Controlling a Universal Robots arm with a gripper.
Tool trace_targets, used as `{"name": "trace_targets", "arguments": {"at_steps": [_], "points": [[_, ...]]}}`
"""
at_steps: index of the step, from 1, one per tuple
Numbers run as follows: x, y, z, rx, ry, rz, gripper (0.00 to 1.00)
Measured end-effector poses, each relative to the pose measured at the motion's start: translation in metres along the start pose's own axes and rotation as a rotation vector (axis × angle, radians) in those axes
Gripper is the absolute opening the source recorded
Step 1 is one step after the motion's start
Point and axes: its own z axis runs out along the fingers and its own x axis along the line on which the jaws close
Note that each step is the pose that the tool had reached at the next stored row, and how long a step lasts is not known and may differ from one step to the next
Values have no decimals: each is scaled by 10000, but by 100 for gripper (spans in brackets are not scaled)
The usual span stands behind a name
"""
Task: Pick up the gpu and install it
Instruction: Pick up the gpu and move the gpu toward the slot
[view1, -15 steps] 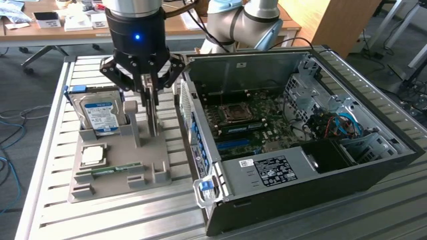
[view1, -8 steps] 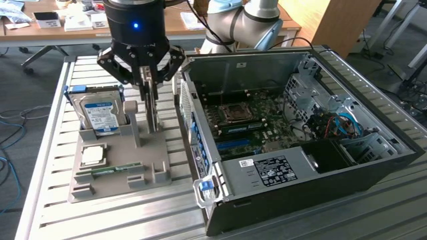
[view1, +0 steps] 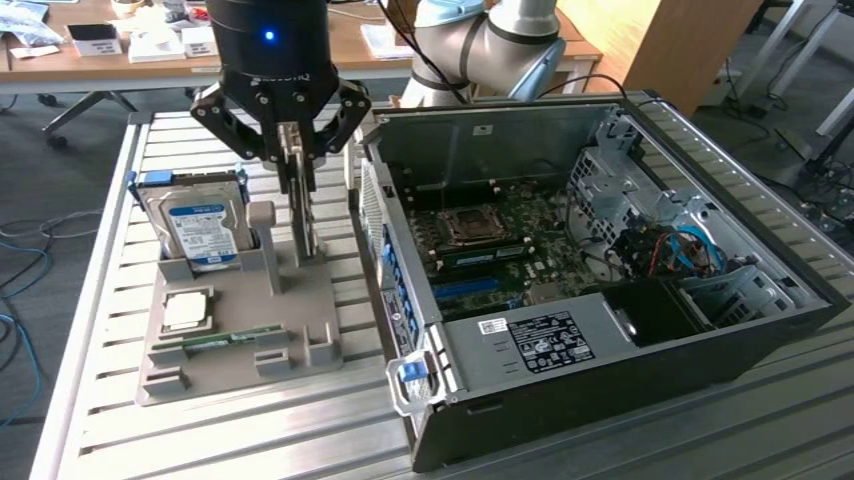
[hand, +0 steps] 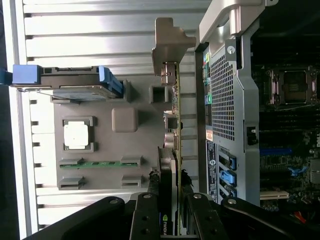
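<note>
The gpu (view1: 308, 215) hangs on edge, thin and upright, over the grey parts holder (view1: 240, 372), between the holder's post and the computer case. My gripper (view1: 296, 165) is right above it, fingers shut on its top edge. In the wrist view the gpu (hand: 173, 115) runs edge-on away from my gripper (hand: 172, 220), with its black cooler between the fingers (hand: 145, 217) and its silver end bracket (hand: 169, 40) at the far end. Whether its lower edge still touches the holder I cannot tell.
The open computer case (view1: 747, 330) lies on its side at the exterior view's right, its motherboard (view1: 507, 240) exposed. The holder also carries a blue-labelled hard drive (view1: 200, 225), a processor chip (view1: 187, 308) and a memory stick (view1: 220, 340). All rest on a slatted metal table (view1: 94, 300).
</note>
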Motion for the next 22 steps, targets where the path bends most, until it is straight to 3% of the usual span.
{"name": "trace_targets", "arguments": {"at_steps": [8, 22], "points": [[-1, 1, -23, 4, 3, 0, 27], [-5, 10, -229, -82, 9, -36, 27]]}}
